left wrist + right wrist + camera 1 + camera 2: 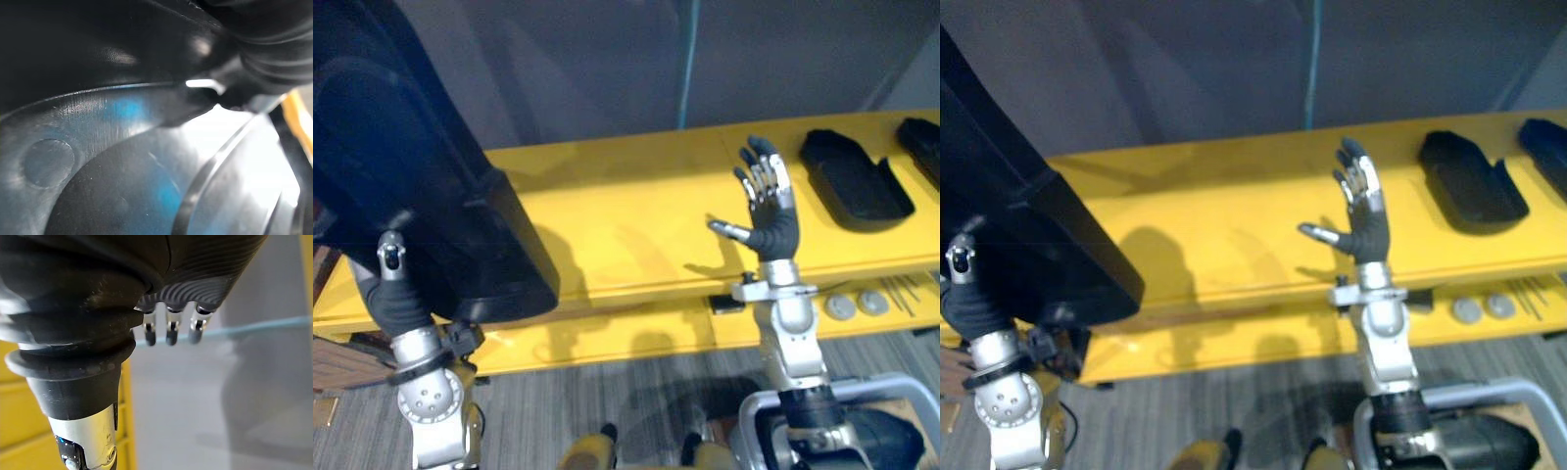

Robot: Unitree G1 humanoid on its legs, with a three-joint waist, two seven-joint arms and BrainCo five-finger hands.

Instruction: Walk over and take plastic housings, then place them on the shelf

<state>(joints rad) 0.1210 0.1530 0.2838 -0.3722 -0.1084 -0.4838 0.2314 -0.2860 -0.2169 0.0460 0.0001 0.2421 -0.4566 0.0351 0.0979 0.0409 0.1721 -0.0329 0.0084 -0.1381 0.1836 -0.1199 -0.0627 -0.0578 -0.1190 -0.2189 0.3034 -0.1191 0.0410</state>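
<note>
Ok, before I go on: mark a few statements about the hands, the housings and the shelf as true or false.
1. The right hand is open and holds nothing. True.
2. The yellow shelf has no housings on it. False: a black housing and a second housing lie at its right end.
3. The large black housing is by the left hand. True.
4. The right hand touches a housing. False: it is over bare shelf, apart from them.

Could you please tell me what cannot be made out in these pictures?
Far-right housing: cut off by the eye views' right edge.
Grey discs on the lower ledge: too small to identify.
</note>
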